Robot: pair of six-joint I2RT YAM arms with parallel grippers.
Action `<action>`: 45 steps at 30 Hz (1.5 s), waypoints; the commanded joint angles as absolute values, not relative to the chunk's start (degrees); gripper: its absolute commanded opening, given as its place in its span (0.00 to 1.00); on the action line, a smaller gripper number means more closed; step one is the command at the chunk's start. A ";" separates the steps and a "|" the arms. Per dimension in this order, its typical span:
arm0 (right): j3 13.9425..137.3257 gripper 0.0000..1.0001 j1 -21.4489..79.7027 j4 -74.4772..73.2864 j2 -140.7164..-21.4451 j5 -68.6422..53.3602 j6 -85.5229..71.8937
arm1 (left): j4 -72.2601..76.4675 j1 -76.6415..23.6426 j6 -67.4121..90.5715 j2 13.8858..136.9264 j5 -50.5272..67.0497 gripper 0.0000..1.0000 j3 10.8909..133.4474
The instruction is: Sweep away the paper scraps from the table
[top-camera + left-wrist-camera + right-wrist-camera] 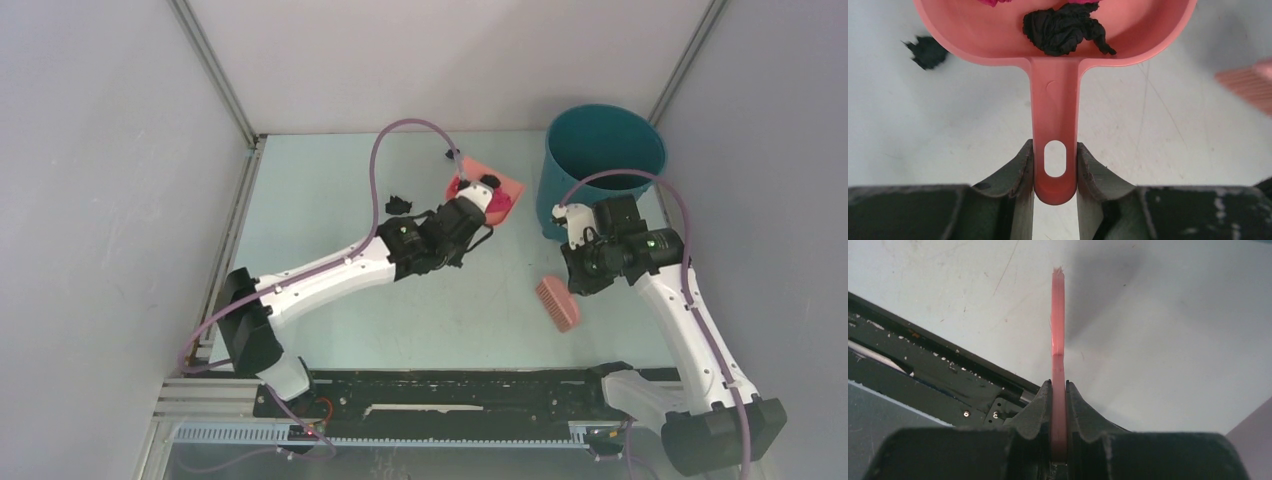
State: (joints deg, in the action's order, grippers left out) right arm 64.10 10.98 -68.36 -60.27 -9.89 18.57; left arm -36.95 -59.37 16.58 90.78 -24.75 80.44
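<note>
While the left gripper (1055, 148) is clamped on the flat handle of the smooth pink plastic dustpan (973, 35), beside its oval hole, crumpled paper scraps (1064, 29) lie in the rounded pan ahead of the dark fingers (1013, 172): a black one near the handle root, magenta further in. A loose black wad (926, 51) sits on the pale matte table (948, 130), left of the rim. The right gripper (1058, 386) pinches a thin pink plastic hand brush (1058, 315), seen edge-on.
</note>
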 commanded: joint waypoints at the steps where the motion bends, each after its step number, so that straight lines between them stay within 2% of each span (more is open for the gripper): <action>1: 62.26 0.00 10.81 -66.19 -57.34 -12.90 19.44 | -42.46 -57.24 11.91 94.42 -28.41 0.00 91.14; 7: 61.26 0.00 10.63 -66.19 -56.00 -12.29 19.94 | -47.41 -56.60 8.16 101.60 -32.53 0.00 107.61; 15: 60.99 0.00 10.64 -67.07 -55.98 -12.89 20.14 | -52.47 -55.99 3.84 116.71 -32.38 0.00 133.60; 19: 60.08 0.00 10.48 -66.85 -55.90 -12.43 20.04 | -49.87 -55.99 0.42 121.93 -31.68 0.00 142.75; 30: 60.14 0.00 8.91 -66.78 -54.77 -12.24 19.71 | -29.08 -56.24 -15.23 127.45 -31.44 0.00 145.64; 35: 60.14 0.00 8.13 -67.48 -54.34 -12.83 19.75 | -15.41 -56.30 -34.73 132.34 -35.20 0.00 144.86; 40: 60.08 0.00 7.47 -68.07 -54.23 -13.59 19.87 | -8.94 -55.13 -48.00 132.64 -34.74 0.00 141.87; 45: 60.09 0.00 7.22 -68.29 -54.51 -13.95 20.11 | 8.32 -55.28 -68.41 133.80 -37.13 0.00 134.86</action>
